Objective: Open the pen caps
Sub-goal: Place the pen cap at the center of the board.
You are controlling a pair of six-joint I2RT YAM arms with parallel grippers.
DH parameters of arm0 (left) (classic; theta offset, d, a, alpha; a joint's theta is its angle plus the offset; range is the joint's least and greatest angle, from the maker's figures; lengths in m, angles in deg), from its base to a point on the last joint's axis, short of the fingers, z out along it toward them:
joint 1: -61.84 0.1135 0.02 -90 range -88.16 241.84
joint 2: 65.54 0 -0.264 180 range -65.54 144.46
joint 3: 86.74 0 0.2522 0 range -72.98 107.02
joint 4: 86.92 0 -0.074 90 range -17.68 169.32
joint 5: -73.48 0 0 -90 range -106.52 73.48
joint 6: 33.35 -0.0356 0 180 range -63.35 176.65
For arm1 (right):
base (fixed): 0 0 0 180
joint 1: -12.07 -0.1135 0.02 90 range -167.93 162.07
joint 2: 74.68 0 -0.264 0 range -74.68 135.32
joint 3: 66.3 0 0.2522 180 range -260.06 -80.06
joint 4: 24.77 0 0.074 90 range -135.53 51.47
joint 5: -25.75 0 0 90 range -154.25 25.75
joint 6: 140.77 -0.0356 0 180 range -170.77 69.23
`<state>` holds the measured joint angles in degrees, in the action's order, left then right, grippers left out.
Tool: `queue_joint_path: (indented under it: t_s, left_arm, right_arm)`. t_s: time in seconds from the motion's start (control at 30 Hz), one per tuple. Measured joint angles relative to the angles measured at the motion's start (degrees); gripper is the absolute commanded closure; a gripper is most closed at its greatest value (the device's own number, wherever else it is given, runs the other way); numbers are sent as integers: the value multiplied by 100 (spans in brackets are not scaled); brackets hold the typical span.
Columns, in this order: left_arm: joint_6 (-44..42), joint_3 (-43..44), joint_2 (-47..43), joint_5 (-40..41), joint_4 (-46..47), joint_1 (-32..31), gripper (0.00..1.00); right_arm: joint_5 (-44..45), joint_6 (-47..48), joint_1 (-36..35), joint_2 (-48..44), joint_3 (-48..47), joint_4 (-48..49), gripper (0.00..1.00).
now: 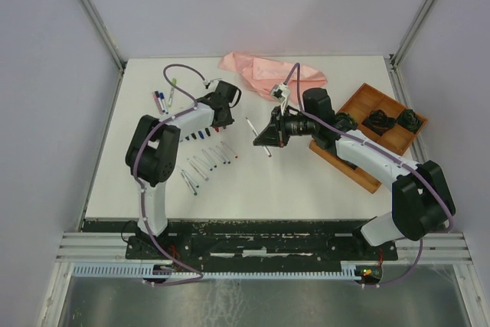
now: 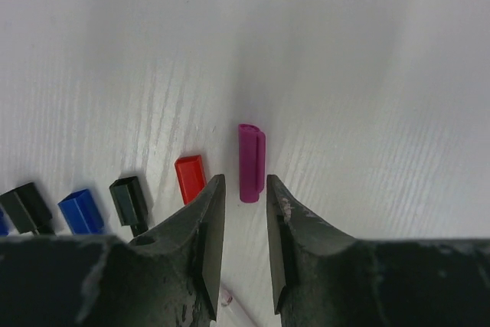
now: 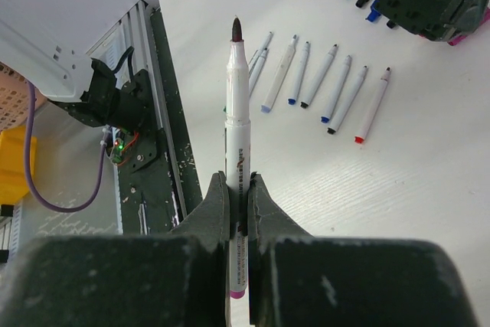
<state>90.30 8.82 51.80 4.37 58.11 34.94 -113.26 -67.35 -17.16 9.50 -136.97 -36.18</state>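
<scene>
Hovering low over the white table (image 2: 367, 74), the left gripper (image 2: 245, 181) has its jaws parted by a narrow gap and grips nothing. A magenta cap (image 2: 252, 160) lies flat on the table right at its fingertips, the near end of the cap reaching into the gap and the rest pointing straight ahead; whether the right finger brushes it cannot be told. Just left of the left fingertip lies a red cap (image 2: 190, 177), and farther left in the same row a dark cap (image 2: 129, 198) and a blue cap (image 2: 80, 210). The right gripper (image 3: 238, 181) is clamped tight on a white marker pen (image 3: 236, 105), uncapped, its dark tip pointing away from the fingers. To the left of that gripper, a row of uncapped pens (image 3: 329, 86) lies side by side on the table.
</scene>
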Motion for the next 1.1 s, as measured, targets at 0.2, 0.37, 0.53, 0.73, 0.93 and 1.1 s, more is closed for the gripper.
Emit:
queue_joint_path:
  t_s: [0.2,0.37,0.53,0.73,0.93,1.1]
  left_arm:
    - [0,-232,-772,2,28,7,64]
    - [0,-678,-1615,-9,374,61,62]
    - [-57,-1827,-2806,-348,979,188,57]
    - [-76,-3180,-4756,-1080,1534,271,42]
    - [-111,-4288,-6966,-1749,1696,267,22]
    - [-234,-4358,-8164,-1714,1353,267,21]
  right_arm:
    - [-105,46,0,-22,0,-31,99]
    - [-160,103,0,-55,0,-33,99]
    - [-87,166,0,-42,-17,-120,97]
    - [326,420,-111,466,-531,-603,97]
    - [1300,660,-573,1320,-1113,-1285,93]
    - [2358,612,-990,2256,-1832,-1886,94]
